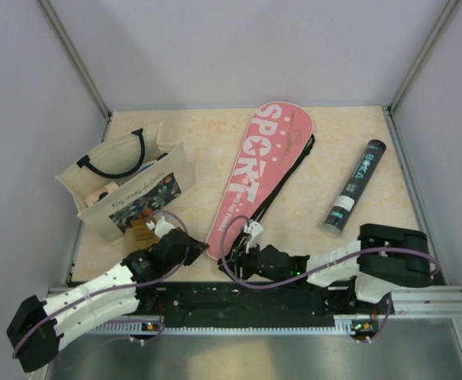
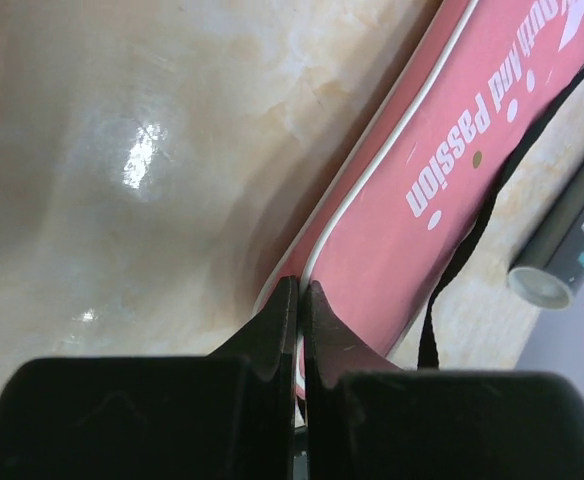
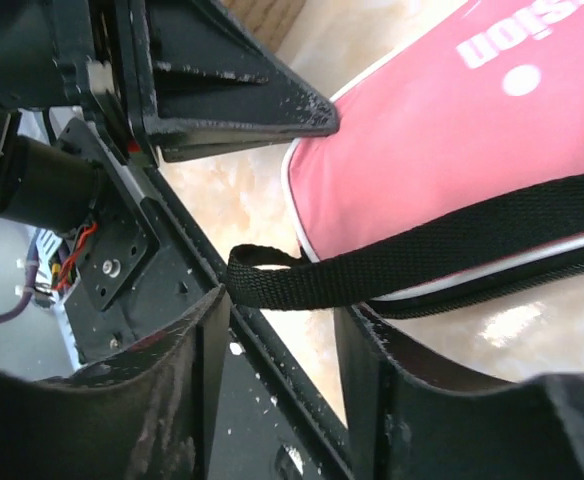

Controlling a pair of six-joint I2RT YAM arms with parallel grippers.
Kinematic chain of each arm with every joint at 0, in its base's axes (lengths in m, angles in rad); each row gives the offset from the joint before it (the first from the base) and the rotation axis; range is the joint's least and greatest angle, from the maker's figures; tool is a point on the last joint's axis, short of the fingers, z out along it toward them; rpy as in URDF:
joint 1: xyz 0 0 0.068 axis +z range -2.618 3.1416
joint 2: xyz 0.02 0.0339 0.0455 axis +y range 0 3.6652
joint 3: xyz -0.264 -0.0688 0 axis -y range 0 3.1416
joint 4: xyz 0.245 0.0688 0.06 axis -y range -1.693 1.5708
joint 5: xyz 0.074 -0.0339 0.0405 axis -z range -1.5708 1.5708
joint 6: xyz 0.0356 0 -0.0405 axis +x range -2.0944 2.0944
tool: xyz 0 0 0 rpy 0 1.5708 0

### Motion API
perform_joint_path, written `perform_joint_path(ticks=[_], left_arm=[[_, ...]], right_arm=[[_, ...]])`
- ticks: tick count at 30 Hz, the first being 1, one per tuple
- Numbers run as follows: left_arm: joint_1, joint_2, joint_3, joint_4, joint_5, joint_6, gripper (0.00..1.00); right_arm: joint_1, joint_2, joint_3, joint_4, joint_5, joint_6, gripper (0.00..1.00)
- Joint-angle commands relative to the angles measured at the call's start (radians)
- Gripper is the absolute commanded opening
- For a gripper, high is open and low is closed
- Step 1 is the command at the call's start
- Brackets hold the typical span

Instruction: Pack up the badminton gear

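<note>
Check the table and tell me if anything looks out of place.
The black strap trails loose past the narrow end of the pink SPORT cover, its loop lying between the open fingers of the right pincer. The black tube lies on its side, apart from the cover. Nothing looks spilled or damaged.

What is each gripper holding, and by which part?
Left gripper holds the pink racket-shaped cover by the edge of its narrow end; right gripper open, jaws either side of its black strap loop.
</note>
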Motion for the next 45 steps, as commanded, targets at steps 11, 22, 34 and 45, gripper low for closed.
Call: perform_joint_path(ticks=[11,22,34,45], left_arm=[[-0.016,0.017,0.196,-0.037,-0.028,0.352,0.26],[-0.016,-0.001,0.434,-0.147,-0.128,0.711,0.71],[-0.016,-0.194,0.601,0.011,-0.039,1.03,0.99],[-0.016,-0.312,0.554,-0.037,-0.055,1.008,0.99]], right_arm=[[0.003,-0.741,0.078,-1.027,0.219,0.24,0.79],[0.005,-1.007,0.275,-1.337,0.582,0.133,0.99],[0.003,-0.786,0.566,-1.371,0.75,0.024,0.99],[0.005,-0.771,0.589,-1.33,0.81,-0.02,0.99]])
